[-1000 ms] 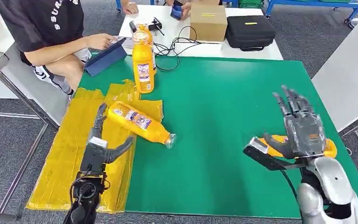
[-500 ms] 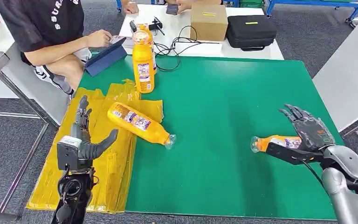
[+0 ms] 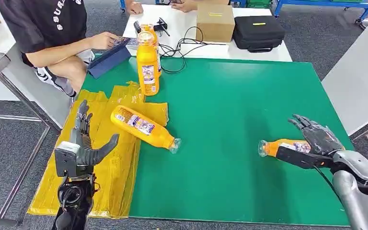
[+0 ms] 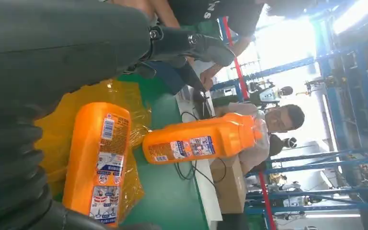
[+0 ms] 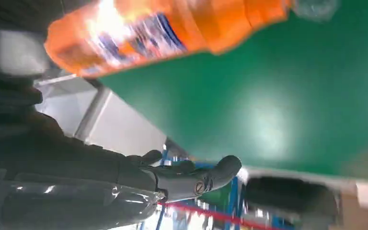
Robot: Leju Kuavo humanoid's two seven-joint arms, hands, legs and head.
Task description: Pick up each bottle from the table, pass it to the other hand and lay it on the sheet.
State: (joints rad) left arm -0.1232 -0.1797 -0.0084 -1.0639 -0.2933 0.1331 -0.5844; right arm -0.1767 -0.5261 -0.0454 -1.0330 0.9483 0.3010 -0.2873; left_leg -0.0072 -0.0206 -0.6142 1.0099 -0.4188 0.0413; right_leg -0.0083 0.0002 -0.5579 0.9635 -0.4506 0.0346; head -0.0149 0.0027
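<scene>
Head view has the right hand down at the near right of the green table, fingers spread over the small orange bottle lying on its side there, thumb along the near side of it; can't tell if it's really got a grip. Left hand hovers over the yellow sheet with fingers wide and nothing in it. One big orange bottle lies partly on the sheet's edge, neck out on the green, and another tall bottle stands upright at the far side near a seated person.
</scene>
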